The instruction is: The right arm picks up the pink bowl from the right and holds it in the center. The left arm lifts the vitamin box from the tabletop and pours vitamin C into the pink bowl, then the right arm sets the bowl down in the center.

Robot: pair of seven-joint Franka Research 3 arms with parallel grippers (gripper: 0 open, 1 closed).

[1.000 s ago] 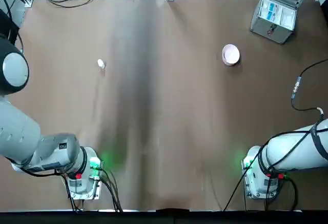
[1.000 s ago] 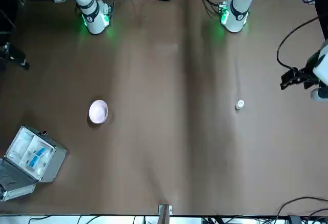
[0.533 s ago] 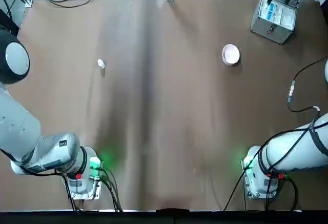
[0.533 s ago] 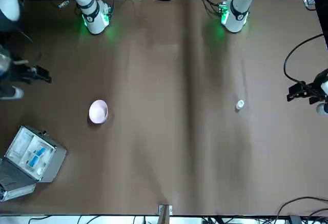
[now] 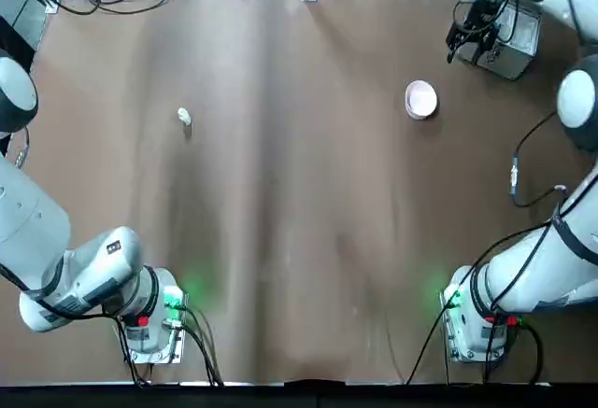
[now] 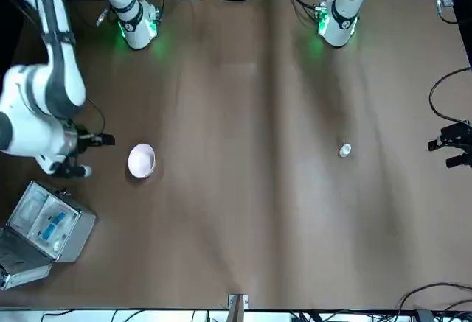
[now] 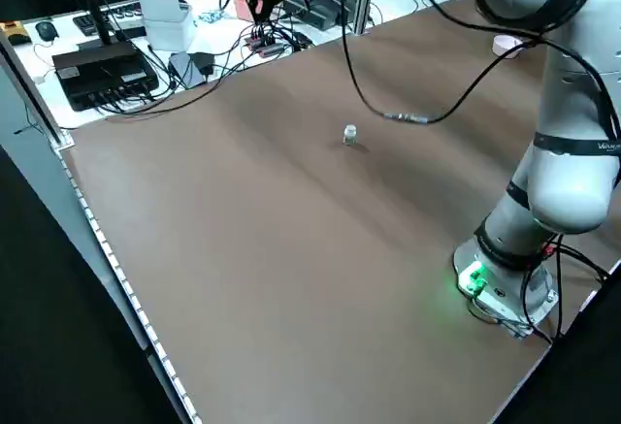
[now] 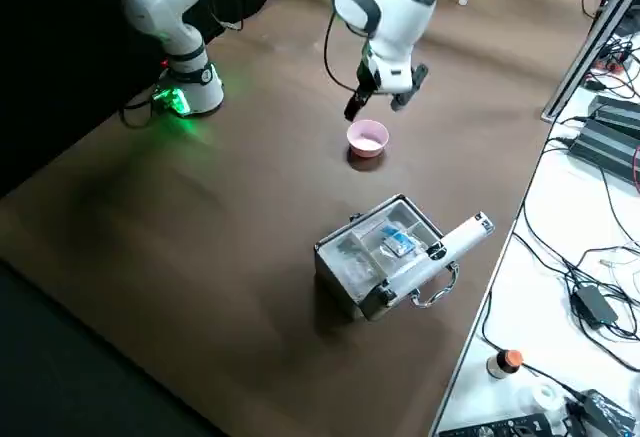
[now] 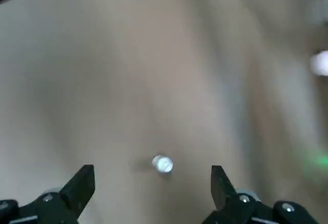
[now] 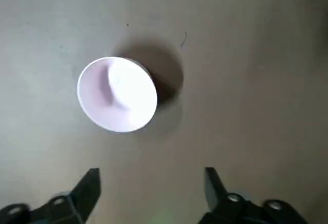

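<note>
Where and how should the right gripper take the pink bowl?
Likely best by the rim: the pink bowl sits upright and open, so the right gripper, open above the table, could come down from above with one finger inside and one outside the wall. The side nearest the gripper seems handiest.

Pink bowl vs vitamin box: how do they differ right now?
- Size: the pink bowl is much wider than the vitamin box.
- Shape: the bowl is round and open-topped; the box is a small upright container.
- Place: the bowl is on the robot's right side of the table, the box on its left.

Shared: both stand on the tabletop, held by neither claw.
</note>
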